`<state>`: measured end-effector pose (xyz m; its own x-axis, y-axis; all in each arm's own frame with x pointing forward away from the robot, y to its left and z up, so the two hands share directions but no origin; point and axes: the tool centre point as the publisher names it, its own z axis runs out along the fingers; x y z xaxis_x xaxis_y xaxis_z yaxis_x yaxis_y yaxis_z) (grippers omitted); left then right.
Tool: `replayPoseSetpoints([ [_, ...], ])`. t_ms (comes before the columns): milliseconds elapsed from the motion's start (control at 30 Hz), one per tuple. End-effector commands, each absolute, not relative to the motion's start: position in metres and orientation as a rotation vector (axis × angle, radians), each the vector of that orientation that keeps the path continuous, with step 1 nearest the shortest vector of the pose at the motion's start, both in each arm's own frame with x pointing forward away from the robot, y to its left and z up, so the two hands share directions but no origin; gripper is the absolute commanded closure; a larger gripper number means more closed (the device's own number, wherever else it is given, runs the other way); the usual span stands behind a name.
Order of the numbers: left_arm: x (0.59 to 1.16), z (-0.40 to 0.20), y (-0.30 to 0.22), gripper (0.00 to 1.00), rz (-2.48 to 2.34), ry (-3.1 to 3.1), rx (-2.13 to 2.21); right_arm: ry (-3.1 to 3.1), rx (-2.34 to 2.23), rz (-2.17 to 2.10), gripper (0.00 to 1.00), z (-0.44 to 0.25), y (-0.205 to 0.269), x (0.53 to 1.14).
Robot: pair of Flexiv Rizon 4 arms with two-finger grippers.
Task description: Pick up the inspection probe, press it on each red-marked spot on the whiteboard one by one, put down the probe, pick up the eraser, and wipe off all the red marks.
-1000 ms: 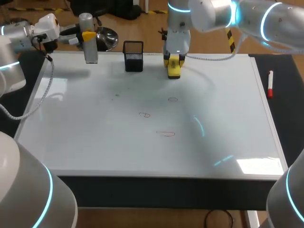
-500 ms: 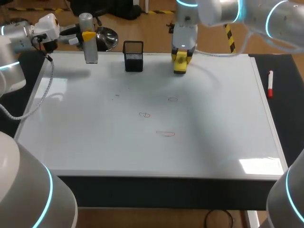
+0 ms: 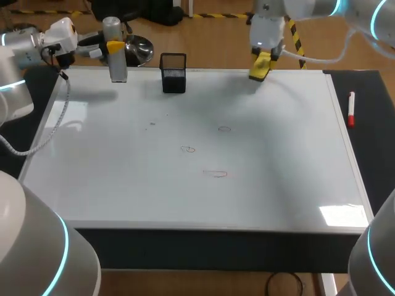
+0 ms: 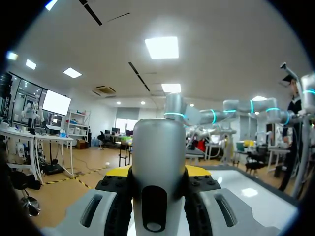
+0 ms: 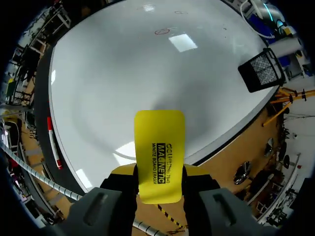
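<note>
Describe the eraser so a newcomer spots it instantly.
Start at the large white whiteboard and follow its far edge rightward. There the right gripper clamps the flat yellow rectangular eraser, the only flat slab, unlike the black mesh cup or grey cylindrical probe.

The desk (image 3: pixel 378 166) carries one whiteboard (image 3: pixel 296 185). On it are three red marks: a far mark (image 3: pixel 224 129), a middle mark (image 3: pixel 188 149) and a near mark (image 3: pixel 215 174). There is one inspection probe (image 3: pixel 115 58), one yellow eraser (image 3: pixel 260 66), one black mesh pen cup (image 3: pixel 173 73) and one red marker (image 3: pixel 350 108).
</note>
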<state>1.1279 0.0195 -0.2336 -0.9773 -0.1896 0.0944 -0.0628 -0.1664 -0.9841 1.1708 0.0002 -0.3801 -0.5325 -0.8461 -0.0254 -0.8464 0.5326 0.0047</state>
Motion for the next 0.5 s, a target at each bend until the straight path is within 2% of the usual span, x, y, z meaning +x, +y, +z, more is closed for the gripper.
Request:
replayPoseSetpoints([
  [33, 1.125, -0.231, 0.019, 1.00, -2.309, 1.971, -0.306, 2.741, -1.425, 0.015, 1.00, -0.361, -0.027, 1.152],
  [500, 1.125, -0.231, 0.019, 1.00, -2.309, 1.971, -0.306, 2.879, -1.142, 0.056, 1.00, -0.330, -0.075, 1.126],
])
